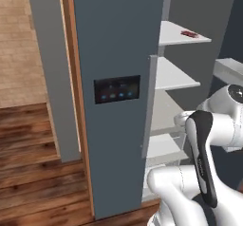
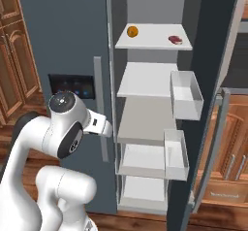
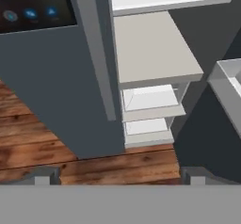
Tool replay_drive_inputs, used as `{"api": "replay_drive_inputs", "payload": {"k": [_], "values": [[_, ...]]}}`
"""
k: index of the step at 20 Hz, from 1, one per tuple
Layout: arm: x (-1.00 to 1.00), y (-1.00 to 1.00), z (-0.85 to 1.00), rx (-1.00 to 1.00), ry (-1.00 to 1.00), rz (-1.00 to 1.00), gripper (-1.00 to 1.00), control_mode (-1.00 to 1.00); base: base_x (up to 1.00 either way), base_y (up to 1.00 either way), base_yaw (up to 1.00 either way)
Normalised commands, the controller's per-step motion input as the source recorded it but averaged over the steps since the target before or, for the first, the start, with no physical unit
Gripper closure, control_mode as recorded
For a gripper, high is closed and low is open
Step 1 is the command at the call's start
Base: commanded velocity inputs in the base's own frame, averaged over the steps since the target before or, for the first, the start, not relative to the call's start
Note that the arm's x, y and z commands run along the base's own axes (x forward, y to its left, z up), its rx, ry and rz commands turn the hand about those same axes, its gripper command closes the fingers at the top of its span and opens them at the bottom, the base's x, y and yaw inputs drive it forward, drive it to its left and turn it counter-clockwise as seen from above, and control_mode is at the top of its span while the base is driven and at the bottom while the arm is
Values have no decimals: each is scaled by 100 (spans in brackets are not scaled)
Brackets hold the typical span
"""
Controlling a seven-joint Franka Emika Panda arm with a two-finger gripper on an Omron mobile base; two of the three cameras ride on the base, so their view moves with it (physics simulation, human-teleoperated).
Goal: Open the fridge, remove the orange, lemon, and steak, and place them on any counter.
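Standing wide open on its right side, the fridge is showing its white shelves, while its left door is staying closed with the small black blue-lit control panel glowing on it and a long grey vertical handle running down its inner edge. On the top shelf the orange is sitting toward the back left corner, and the steak is lying flat near the front right corner, well apart from the fruit; from the left base view the steak is showing as a dark red sliver at the shelf's right edge. I cannot make out the lemon from where I am looking. Below that shelf, several bare shelves are stacking downward, and two pale door bins are hanging on the inside of the open right door. The white arm is bending in front of the closed door, its hand reaching toward the handle at about the height of the middle shelves. In the hand view the claw is showing its two dark fingertips set far apart at the bottom, gripping nothing, and looking down past the handle at the lower shelves and the wooden floor. Brown wooden cabinets are standing to the left of the fridge.
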Motion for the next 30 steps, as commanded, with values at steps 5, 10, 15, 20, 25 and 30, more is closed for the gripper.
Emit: {"api": "replay_drive_inputs", "payload": {"k": [5, 10, 15, 20, 25, 30], "values": [[0, 0, 0, 0, 0, 0, -100, 100, 77, 0, 0], [0, 0, 0, 0, 0, 0, -100, 100, 87, -20, 0], [0, 0, 0, 0, 0, 0, -100, 100, 55, -59, 0], [0, 0, 0, 0, 0, 0, -100, 100, 35, -71, 0], [0, 0, 0, 0, 0, 0, -100, 100, 9, -51, 0], [-5, -9, 38, 0, -9, 0, -100, -100, 0, 0, 0]]}}
